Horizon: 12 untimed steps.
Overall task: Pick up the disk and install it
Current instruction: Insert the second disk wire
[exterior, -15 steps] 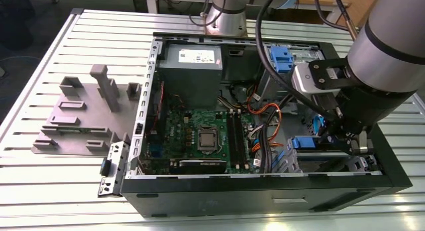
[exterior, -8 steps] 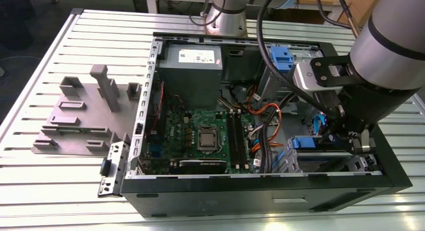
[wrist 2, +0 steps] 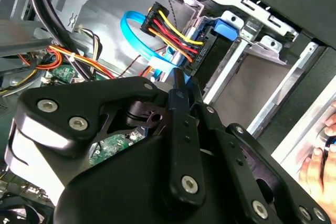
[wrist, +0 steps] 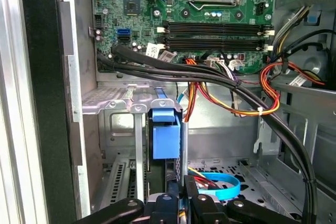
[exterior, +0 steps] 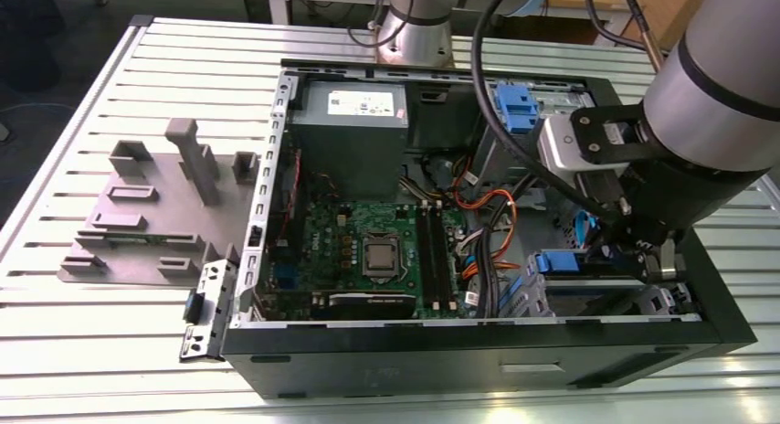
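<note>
Judging the disk [wrist: 165, 139] from its blue plastic rail end, standing on edge in the drive bay [wrist: 113, 103] at lower centre of the first wrist view, just below the motherboard [wrist: 210, 19]; showing too as a blue patch [exterior: 558, 262] at lower right of the open computer case [exterior: 488, 351] in the exterior view. Probably dense and stiff for its size, metal-bodied, smooth on its flat faces and so likely slippery there; sensitive to knocks and to pressure on its circuit side. Best taken by the blue rails or the narrow edges, never by the label face, and kept clear of the red-and-yellow power leads [wrist 2: 168, 24] and the flat blue data cable [wrist 2: 139, 43] close beside it. Reaching steeply down into the case from the upper right of the exterior view, arm [exterior: 719, 104] bent at the wrist, gripper [wrist 2: 181, 85] low in the bay and nearly at the disk's end, wrist cameras looking along it. The fingers are nearly together; cannot tell whether they are clamped on anything. At the lower right edge of the second wrist view, a person's hand [wrist 2: 317, 169] resting outside the case wall.
</note>
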{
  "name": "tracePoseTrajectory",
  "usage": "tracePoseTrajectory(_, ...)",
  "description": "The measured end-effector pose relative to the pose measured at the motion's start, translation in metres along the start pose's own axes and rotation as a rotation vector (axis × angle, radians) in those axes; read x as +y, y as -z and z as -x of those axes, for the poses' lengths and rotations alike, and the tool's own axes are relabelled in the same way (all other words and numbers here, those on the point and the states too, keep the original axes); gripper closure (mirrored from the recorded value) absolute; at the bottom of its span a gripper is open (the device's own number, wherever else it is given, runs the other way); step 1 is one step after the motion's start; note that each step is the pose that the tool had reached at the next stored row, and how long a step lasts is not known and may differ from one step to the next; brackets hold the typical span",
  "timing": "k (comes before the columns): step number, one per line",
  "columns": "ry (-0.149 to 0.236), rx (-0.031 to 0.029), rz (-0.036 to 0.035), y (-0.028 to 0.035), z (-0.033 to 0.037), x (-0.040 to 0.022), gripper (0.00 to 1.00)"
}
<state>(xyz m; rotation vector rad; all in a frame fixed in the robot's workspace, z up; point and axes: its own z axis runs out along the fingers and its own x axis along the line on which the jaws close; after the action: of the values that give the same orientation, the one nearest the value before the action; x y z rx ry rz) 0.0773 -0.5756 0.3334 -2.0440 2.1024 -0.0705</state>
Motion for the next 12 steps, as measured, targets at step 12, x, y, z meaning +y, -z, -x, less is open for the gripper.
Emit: tracePoseTrajectory(12,-0.003,-0.0050,-0.0002,-0.0034,-0.0021,0.0006,0.84)
